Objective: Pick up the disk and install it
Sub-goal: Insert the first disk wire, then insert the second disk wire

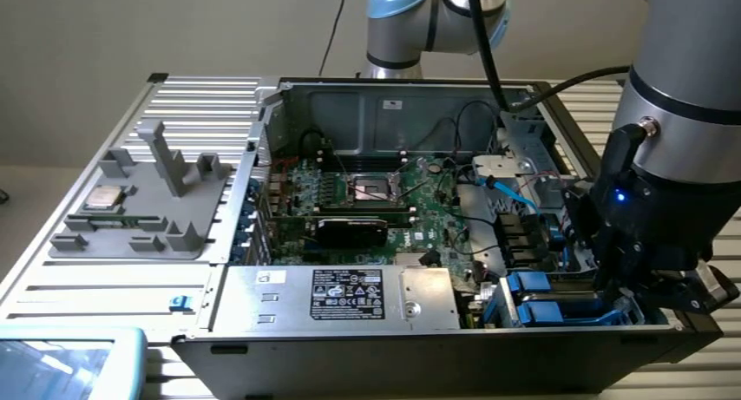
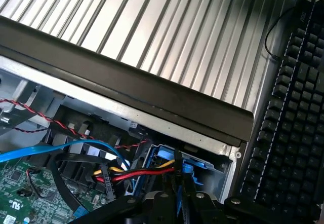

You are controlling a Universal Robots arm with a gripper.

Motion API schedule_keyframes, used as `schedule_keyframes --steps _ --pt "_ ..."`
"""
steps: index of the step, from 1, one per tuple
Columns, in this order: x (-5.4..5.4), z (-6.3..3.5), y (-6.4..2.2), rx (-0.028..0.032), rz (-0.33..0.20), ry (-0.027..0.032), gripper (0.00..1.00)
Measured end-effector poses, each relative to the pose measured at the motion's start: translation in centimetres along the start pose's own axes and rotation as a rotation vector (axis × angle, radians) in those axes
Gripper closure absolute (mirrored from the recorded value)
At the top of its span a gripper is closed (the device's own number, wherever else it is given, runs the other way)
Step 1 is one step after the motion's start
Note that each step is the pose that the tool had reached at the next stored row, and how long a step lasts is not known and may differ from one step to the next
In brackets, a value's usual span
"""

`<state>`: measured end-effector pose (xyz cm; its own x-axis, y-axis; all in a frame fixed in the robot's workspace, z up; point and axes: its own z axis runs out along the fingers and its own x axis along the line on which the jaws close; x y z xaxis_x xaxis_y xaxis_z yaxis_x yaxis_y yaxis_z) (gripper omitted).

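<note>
one disk [image 2: 163,159] in pc case [image 1: 347,365] corner, right by gripper [image 1: 637,289]; grip state unclear

The exterior view looked down from high up, taking in the whole open computer case [image 1: 383,114]. The wrist view sat close over the case's corner, sharing the blue drive bays [image 1: 535,285] [image 2: 163,156] there.

Disk [image 1: 542,313]: bright blue plastic rails show at the lower right of the exterior view, down inside the corner drive bay [image 1: 506,306] of the open case. Metal body and label hidden. In the wrist view the blue rail end [image 2: 164,159] sits just inside the case wall [image 2: 167,128], with red and yellow wires [image 2: 147,173] crossing it.
</note>
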<state>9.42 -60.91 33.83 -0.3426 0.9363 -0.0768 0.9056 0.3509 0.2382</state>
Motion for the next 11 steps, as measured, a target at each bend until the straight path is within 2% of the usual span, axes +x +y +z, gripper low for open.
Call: schedule_keyframes --steps 3,7,8,11 --pt "0.01 -0.22 0.06 0.0183 0.006 0.0054 0.84" --pt "0.00 -0.32 0.09 0.0469 0.025 0.0112 0.84" --pt "0.00 -0.33 0.09 0.0497 0.032 0.0105 0.84" --pt "0.00 -0.33 0.08 0.0505 0.034 0.0102 0.84"
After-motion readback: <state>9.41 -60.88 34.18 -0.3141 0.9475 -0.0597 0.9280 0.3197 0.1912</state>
